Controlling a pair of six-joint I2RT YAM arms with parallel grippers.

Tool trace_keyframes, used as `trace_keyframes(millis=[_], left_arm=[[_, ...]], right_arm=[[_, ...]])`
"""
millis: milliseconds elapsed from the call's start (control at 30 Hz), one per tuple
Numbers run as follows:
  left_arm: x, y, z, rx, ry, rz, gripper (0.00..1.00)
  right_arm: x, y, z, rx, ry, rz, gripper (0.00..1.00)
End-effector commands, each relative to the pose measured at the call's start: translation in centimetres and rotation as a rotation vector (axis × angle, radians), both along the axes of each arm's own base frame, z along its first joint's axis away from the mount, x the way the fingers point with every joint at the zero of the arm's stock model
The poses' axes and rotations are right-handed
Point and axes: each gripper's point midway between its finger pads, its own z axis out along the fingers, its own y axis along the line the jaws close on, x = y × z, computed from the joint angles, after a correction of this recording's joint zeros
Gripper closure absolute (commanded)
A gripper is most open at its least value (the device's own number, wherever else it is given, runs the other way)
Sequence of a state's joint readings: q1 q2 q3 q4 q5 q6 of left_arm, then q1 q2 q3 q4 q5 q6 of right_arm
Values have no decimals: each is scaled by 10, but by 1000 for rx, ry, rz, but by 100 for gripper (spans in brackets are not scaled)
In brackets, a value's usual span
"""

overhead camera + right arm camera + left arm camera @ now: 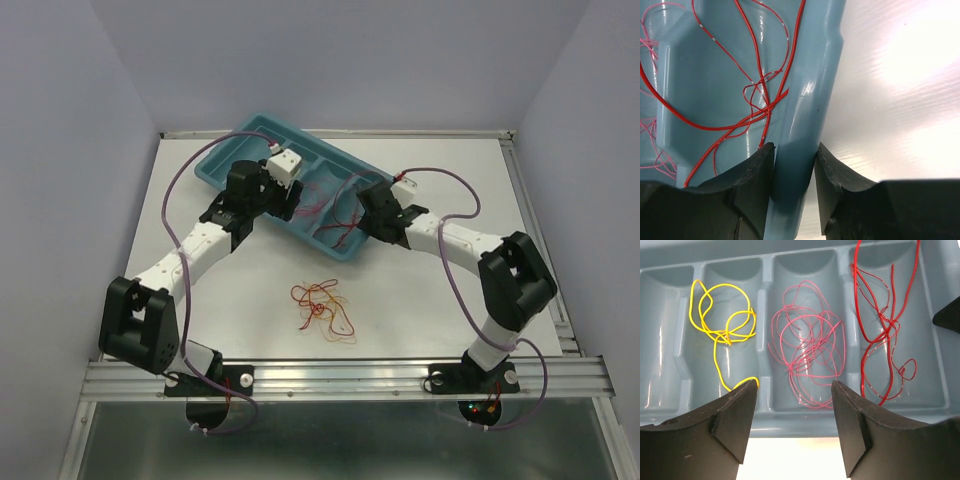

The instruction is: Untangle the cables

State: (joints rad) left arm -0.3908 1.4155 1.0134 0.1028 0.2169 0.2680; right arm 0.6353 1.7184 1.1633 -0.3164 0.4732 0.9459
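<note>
A loose tangle of red, orange and yellow cables (320, 308) lies on the white table in front of a teal divided tray (228, 150). In the left wrist view the tray (805, 412) holds a yellow cable (716, 355), a pink bundle (807, 345) and a red bundle (885, 332), each in its own compartment. My left gripper (794, 383) is open and empty above the tray's near edge (283, 203). My right gripper (795, 146) is shut on the tray's side rim (815, 75), next to the red cable (762, 107), at the tray's right end (362, 215).
The tray sits slanted at the back middle of the table. Thick purple cables (452, 215) loop from both arms. A raised metal rail (350, 375) runs along the near edge. Walls enclose the left, back and right.
</note>
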Motion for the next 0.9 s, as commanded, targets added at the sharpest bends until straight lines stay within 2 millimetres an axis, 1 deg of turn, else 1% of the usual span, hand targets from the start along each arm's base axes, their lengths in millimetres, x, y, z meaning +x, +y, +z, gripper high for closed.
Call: trace_keyframes(millis=[0, 33, 67, 100, 133, 167, 200, 233, 267, 300, 367, 400, 433, 467, 500, 533, 567, 600, 667, 700, 867], left_arm=[[-15, -15, 26, -45, -81, -119, 28], [-20, -18, 25, -50, -74, -148, 28], [-30, -23, 21, -50, -67, -205, 28], [-33, -27, 22, -52, -70, -238, 28], [-44, -28, 15, -46, -57, -279, 28], [-54, -34, 10, -37, -54, -332, 27], [-71, -40, 0, -16, -36, -409, 25], [-80, -44, -5, 1, -33, -456, 25], [-90, -47, -11, 20, -23, -502, 25], [-109, -53, -19, 58, -12, -579, 27], [-128, -59, -26, 85, -6, -657, 27], [-142, -57, -33, 109, 27, -699, 26], [-152, -60, -36, 138, 15, -759, 24], [-162, -61, -41, 154, 25, -807, 23], [-173, -56, -51, 179, 78, -839, 22], [-178, -56, -55, 198, 90, -863, 20], [-184, -58, -60, 224, 88, -900, 20], [-187, -56, -69, 249, 123, -902, 20], [-190, -58, -78, 282, 139, -912, 20], [-190, -58, -82, 294, 147, -906, 21], [-208, -55, -107, 354, 199, -967, 21]], right_arm=[[0, -20, 30, -5, -69, -82, 68], [-1, -26, 29, -12, -68, -95, 68], [0, -33, 32, -17, -75, -110, 68], [-1, -34, 31, -20, -75, -112, 65], [-2, -38, 29, -29, -72, -115, 57], [-2, -40, 29, -37, -75, -119, 51], [-3, -43, 30, -41, -76, -123, 42], [-3, -43, 30, -48, -75, -112, 24], [-3, -43, 31, -54, -77, -107, 13], [-4, -44, 31, -56, -78, -105, 10], [-6, -48, 39, -63, -97, -106, 6], [-6, -50, 43, -67, -106, -106, 5], [-7, -51, 47, -74, -113, -98, 5], [-7, -54, 57, -72, -136, -99, 4], [-9, -56, 59, -80, -141, -95, 4], [-10, -58, 63, -81, -151, -95, 3], [-12, -60, 74, -72, -173, -94, 3], [-13, -62, 77, -73, -182, -99, 3], [-16, -66, 85, -71, -201, -103, 3], [-18, -69, 93, -63, -221, -108, 3], [-24, -80, 111, -61, -270, -131, 3]])
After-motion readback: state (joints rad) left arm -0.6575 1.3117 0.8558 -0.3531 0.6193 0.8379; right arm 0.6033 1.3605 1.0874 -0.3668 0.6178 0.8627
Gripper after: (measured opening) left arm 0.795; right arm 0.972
